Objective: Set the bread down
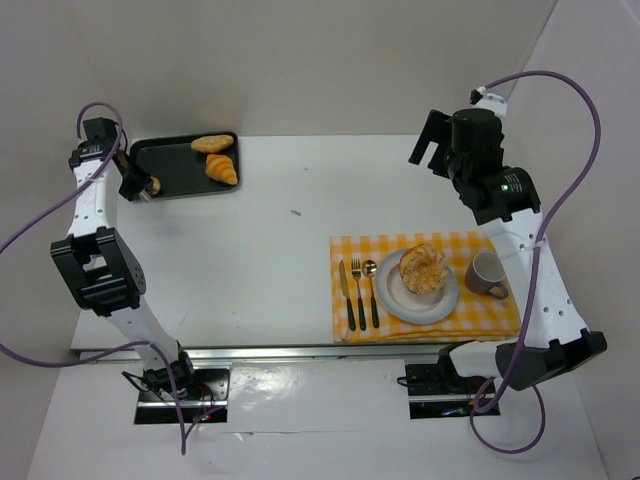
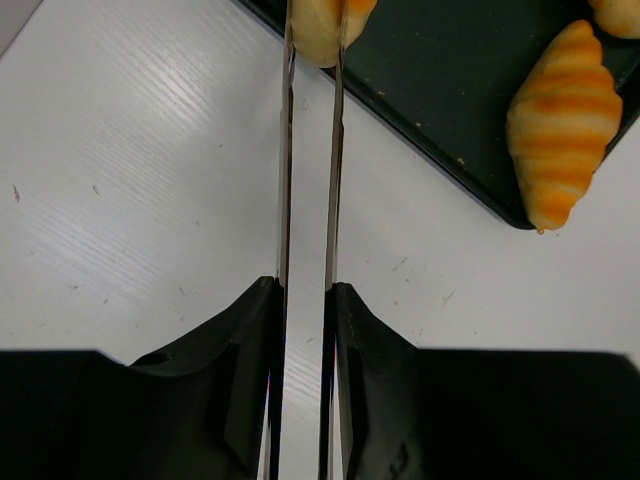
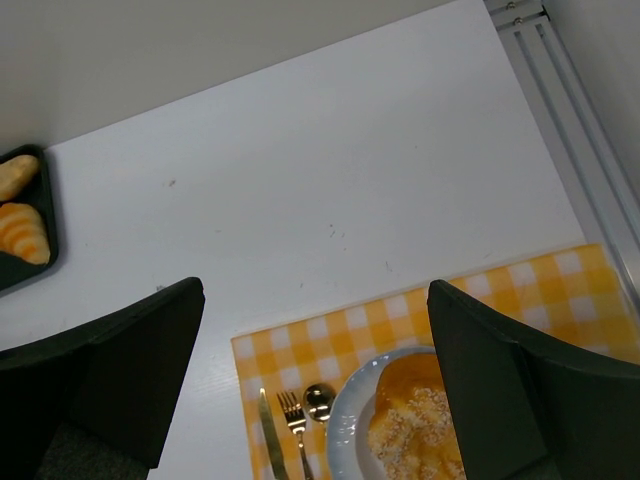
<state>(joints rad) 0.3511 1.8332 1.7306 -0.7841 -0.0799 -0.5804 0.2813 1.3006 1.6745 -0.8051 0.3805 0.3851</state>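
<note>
Pick-up step: left claw (image 1: pixel 148 187) clenched on a bread roll (image 2: pixel 322 35) at the tray (image 2: pixel 450 100) edge, right claw (image 1: pixel 433 148) released. Next, probably: lift clear, release at the tray.

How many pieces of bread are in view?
4: a roll and a croissant on the tray, a piece in the left hand, a sugared ring on the plate.
</note>
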